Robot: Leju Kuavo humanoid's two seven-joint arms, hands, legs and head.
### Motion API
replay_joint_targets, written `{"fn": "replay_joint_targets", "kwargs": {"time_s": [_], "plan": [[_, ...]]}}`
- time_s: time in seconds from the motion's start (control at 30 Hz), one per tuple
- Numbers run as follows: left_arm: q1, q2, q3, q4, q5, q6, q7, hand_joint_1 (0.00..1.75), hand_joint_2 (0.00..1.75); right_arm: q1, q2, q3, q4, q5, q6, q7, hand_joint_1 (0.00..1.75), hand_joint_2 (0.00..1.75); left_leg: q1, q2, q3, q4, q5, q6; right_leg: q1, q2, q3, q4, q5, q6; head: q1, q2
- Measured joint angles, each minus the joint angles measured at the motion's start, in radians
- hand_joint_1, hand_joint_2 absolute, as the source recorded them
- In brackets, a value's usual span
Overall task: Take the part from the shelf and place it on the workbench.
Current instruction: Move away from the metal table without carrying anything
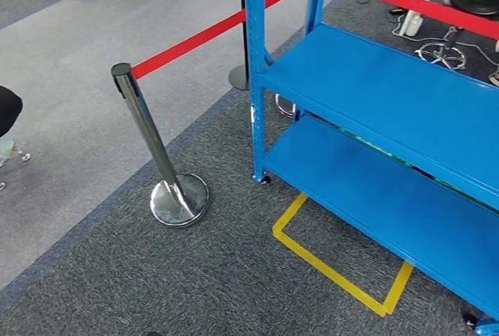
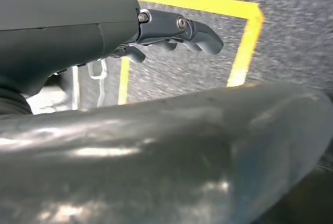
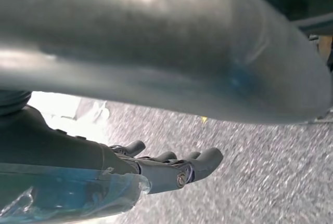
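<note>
Both hands hang over grey carpet, left hand (image 2: 177, 31) and right hand (image 3: 173, 169) with fingers loosely apart, holding nothing. Blue steel shelf (image 1: 376, 94) stands at two o'clock in the head view; no part can be made out on it, so neither arm is clearly nearer.

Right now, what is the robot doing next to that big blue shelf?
It is standing by the blue shelf, looking down at it. Both boards in view look bare; no part shows on them. A yellow taped square marks the carpet in front, and a silver post holds a red belt nearby. The left robot hand and right robot hand hang over the carpet, holding nothing.
</note>
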Motion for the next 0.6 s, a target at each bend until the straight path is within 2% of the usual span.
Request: {"fn": "replay_joint_targets", "kwargs": {"time_s": [0.03,0.07,0.1,0.13,0.17,0.2,0.23,0.27,0.3,0.33,0.37,0.4,0.43,0.47,0.5,0.53,0.57,0.6], "plan": [[0.001,0.0,-0.001,0.0,-0.006,0.002,0.011,0.0,0.0,0.001,0.0,0.0,0.0,0.001,-0.003,0.002,0.0,0.0,0.0,-0.003,-0.003,-0.003,0.018,0.002,0.0,0.015,0.0,0.0,0.001,0.001,0.0,0.0],[0.001,0.001,-0.002,0.0,-0.011,0.005,0.02,0.0,0.0,0.001,0.0,0.0,0.0,0.002,-0.008,0.003,0.0,0.0,0.0,-0.008,0.012,-0.044,0.053,0.004,-0.001,0.031,0.0,0.0,0.002,0.003,0.0,0.0],[0.0,0.002,-0.004,0.0,-0.014,0.006,0.026,0.0,0.0,0.001,0.001,0.0,0.0,0.002,-0.012,0.005,0.0,0.0,0.002,-0.026,0.039,-0.109,0.094,0.007,-0.002,0.045,0.0,0.0,0.004,0.005,0.0,0.0],[0.0,0.003,-0.005,0.0,-0.015,0.007,0.031,0.0,0.0,0.0,0.002,0.0,0.0,0.002,-0.017,0.006,0.0,0.0,0.004,-0.055,0.068,-0.177,0.124,0.01,-0.001,0.059,-0.002,0.002,0.005,0.01,-0.001,0.0],[-0.001,0.003,-0.006,0.0,-0.015,0.007,0.035,0.0,0.0,-0.001,0.002,0.0,0.0,0.003,-0.021,0.008,0.0,0.0,0.007,-0.079,0.091,-0.23,0.141,0.011,-0.001,0.072,-0.006,0.003,0.006,0.015,-0.002,0.0],[-0.002,0.004,-0.007,0.0,-0.014,0.007,0.04,0.0,0.0,-0.002,0.003,0.0,0.0,0.003,-0.024,0.01,0.0,0.0,0.008,-0.099,0.103,-0.261,0.146,0.013,-0.002,0.083,-0.01,0.002,0.008,0.022,-0.002,0.0],[-0.003,0.004,-0.006,0.0,-0.012,0.006,0.045,0.0,0.0,-0.002,0.004,0.0,0.0,0.003,-0.027,0.011,0.0,0.0,0.008,-0.104,0.107,-0.272,0.143,0.015,-0.003,0.095,-0.014,0.0,0.011,0.029,-0.003,0.0],[-0.004,0.003,-0.006,0.0,-0.01,0.005,0.047,0.0,0.0,0.0,0.004,0.0,0.0,0.004,-0.029,0.012,0.0,0.0,0.008,-0.092,0.107,-0.274,0.144,0.019,-0.005,0.106,-0.018,-0.004,0.015,0.037,-0.002,0.0],[-0.005,0.003,-0.006,0.0,-0.008,0.004,0.048,0.0,0.0,0.003,0.005,0.0,0.0,0.004,-0.029,0.013,0.0,0.0,0.009,-0.08,0.108,-0.277,0.147,0.025,-0.006,0.102,-0.022,-0.003,0.014,0.043,-0.002,0.0],[-0.005,0.003,-0.006,0.0,-0.008,0.004,0.048,0.0,0.0,0.004,0.005,0.0,0.0,0.004,-0.028,0.013,0.0,0.0,0.009,-0.066,0.11,-0.28,0.15,0.032,-0.005,0.083,-0.031,0.01,0.005,0.048,0.001,0.0],[-0.005,0.003,-0.006,0.0,-0.009,0.007,0.052,0.0,0.0,0.004,0.005,0.0,0.0,0.004,-0.026,0.014,0.0,0.0,0.01,-0.052,0.111,-0.283,0.151,0.038,-0.003,0.053,-0.047,0.042,-0.018,0.051,0.005,0.0],[-0.004,0.003,-0.007,0.0,-0.012,0.011,0.062,0.0,0.0,0.003,0.005,0.0,0.0,0.006,-0.026,0.014,0.0,0.0,0.008,-0.038,0.111,-0.284,0.151,0.042,-0.002,0.016,-0.071,0.096,-0.051,0.054,0.008,0.0],[-0.003,0.003,-0.009,0.0,-0.018,0.016,0.079,0.0,0.0,0.0,0.005,0.001,0.0,0.008,-0.028,0.015,0.0,0.0,0.006,-0.023,0.112,-0.283,0.15,0.046,-0.001,-0.011,-0.103,0.166,-0.088,0.057,0.011,0.0],[-0.001,0.003,-0.012,0.0,-0.023,0.02,0.098,0.0,0.0,-0.001,0.005,0.001,0.0,0.011,-0.031,0.016,0.0,0.0,0.004,-0.008,0.113,-0.283,0.149,0.047,-0.002,-0.025,-0.132,0.231,-0.117,0.059,0.012,0.0],[0.0,0.003,-0.015,0.0,-0.027,0.022,0.114,0.0,0.0,-0.002,0.005,0.002,0.0,0.014,-0.034,0.017,0.0,0.0,0.002,0.006,0.113,-0.283,0.148,0.048,-0.003,-0.032,-0.148,0.273,-0.13,0.061,0.012,0.0],[0.0,0.002,-0.018,0.0,-0.029,0.022,0.124,0.0,0.0,-0.001,0.005,0.003,0.0,0.017,-0.037,0.019,0.0,0.0,0.002,0.019,0.115,-0.283,0.147,0.047,-0.003,-0.036,-0.146,0.277,-0.124,0.062,0.012,0.0],[-0.001,0.002,-0.02,0.0,-0.029,0.021,0.127,0.0,0.0,0.001,0.005,0.003,0.0,0.018,-0.039,0.02,0.0,0.0,0.002,0.028,0.117,-0.283,0.146,0.046,-0.003,-0.04,-0.122,0.239,-0.1,0.062,0.012,0.0],[-0.003,0.001,-0.022,0.0,-0.028,0.02,0.127,0.0,0.0,0.001,0.005,0.003,0.0,0.019,-0.041,0.021,0.0,0.0,0.002,0.037,0.121,-0.283,0.143,0.044,-0.003,-0.051,-0.081,0.172,-0.067,0.061,0.012,0.0]]}}
